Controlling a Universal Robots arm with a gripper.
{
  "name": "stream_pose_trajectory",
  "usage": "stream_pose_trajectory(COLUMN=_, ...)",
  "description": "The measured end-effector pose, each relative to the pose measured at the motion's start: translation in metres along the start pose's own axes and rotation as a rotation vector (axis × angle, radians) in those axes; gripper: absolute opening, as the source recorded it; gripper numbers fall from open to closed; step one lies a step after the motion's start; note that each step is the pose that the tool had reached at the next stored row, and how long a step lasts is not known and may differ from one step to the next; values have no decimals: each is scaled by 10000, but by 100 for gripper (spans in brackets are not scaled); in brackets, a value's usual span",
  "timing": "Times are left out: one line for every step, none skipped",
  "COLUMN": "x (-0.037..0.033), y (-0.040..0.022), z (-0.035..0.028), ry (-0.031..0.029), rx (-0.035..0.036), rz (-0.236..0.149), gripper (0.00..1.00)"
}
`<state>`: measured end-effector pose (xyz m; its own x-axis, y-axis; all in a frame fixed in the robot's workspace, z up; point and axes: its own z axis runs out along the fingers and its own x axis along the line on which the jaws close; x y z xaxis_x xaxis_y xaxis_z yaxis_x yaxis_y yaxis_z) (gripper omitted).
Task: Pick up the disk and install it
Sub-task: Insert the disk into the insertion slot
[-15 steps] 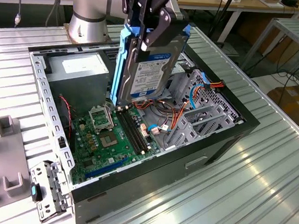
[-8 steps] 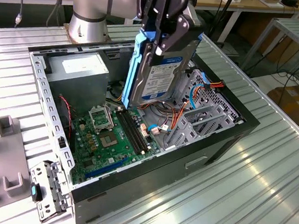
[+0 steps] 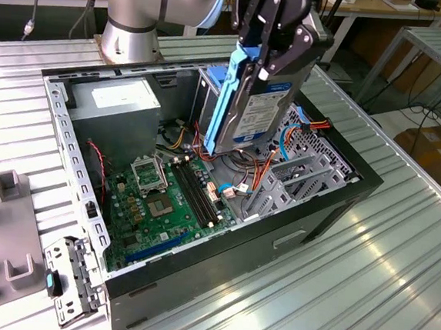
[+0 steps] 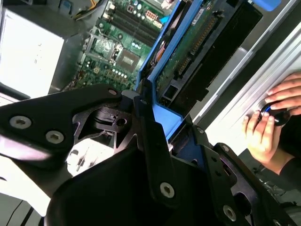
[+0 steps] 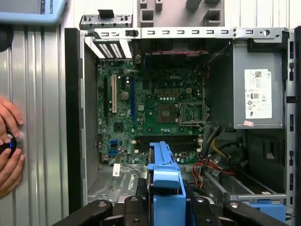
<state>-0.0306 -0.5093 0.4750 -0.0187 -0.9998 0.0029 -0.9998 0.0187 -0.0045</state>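
Ribbed silver counter [image 3: 367, 255], pale glare streaked along its slats; second slatted metal table [image 3: 440, 41] at the exterior view's right; wooden-topped desk [image 3: 373, 5] behind; cardboard box [image 3: 438, 149] on the floor [image 3: 399, 111], cables [image 3: 433, 114] trailing beside it

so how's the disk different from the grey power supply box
The disk is thin and dark with blue side rails, held on edge in the gripper over the open case. The power supply box is bulkier, plain grey, seated in the case's corner. Both carry a white label.
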Motion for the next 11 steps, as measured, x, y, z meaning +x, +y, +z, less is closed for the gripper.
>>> stream_pose_trajectory(x=0, y=-42, z=3, ry=-2, rx=0, rz=1, gripper=37)
stream_pose_trajectory(x=0, y=-77, z=4, ry=-2, rx=1, rz=1, gripper=37)
stream_pose_trajectory(x=0, y=-107, z=4, ry=-1, rx=0, rz=0, gripper=37)
stream_pose_trajectory(x=5, y=-144, z=4, ry=1, rx=-1, rz=1, gripper=37)
stream_pose_trajectory(x=13, y=-157, z=6, ry=0, rx=0, rz=3, gripper=37)
stream_pose_trajectory(x=25, y=-164, z=6, ry=0, rx=0, rz=6, gripper=37)
stream_pose_trajectory(x=45, y=-170, z=8, ry=2, rx=-1, rz=14, gripper=37)
stream_pose_trajectory(x=69, y=-175, z=11, ry=3, rx=-1, rz=18, gripper=37)
stream_pose_trajectory(x=85, y=-179, z=13, ry=3, rx=0, rz=20, gripper=37)
stream_pose_trajectory(x=104, y=-182, z=16, ry=2, rx=0, rz=22, gripper=37)
stream_pose_trajectory(x=127, y=-187, z=19, ry=1, rx=0, rz=24, gripper=37)
